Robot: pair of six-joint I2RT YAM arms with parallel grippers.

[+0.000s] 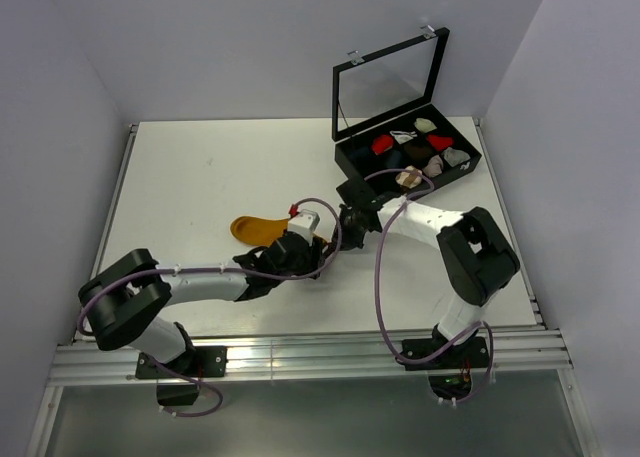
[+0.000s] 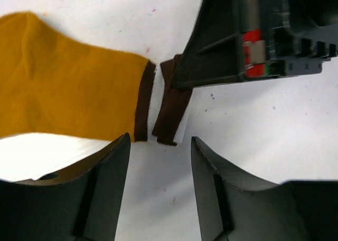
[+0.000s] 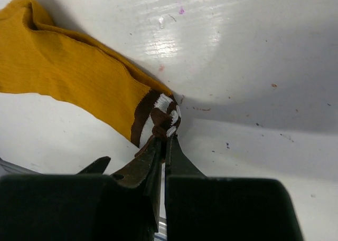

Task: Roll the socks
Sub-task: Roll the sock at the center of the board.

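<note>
The mustard sock (image 1: 252, 227) lies flat on the white table (image 1: 200, 167), a little left of centre, toe end pointing left and cuff end pointing right toward the spot where the 2 arms meet. From overhead the wrists hide that cuff end.

The right gripper (image 3: 165, 141) has its 2 fingers pressed together on the cuff (image 3: 158, 114), a dark brown band with white stripes. The fabric is bunched into a small knot right at the fingertips. It looks slightly pulled up off the surface there, though the angle is too low to be sure. The rest of the sock spreads away to the left from that pinch and rests on the table.

The left gripper (image 2: 160, 143) sits just short of the same cuff with its jaws about half apart and nothing between them. Its 2 black fingers (image 2: 105, 183) frame bare table, and the cuff's edge lies just beyond their tips. In that view the right arm's finger comes in from the upper right and covers the far side of the cuff.

At the back right of the table stands a black case (image 1: 350, 165) with its clear lid (image 1: 390, 87) tilted up. Inside are small sock bundles (image 1: 382, 144) in red, white, grey and pink, well apart from the sock being handled.
</note>
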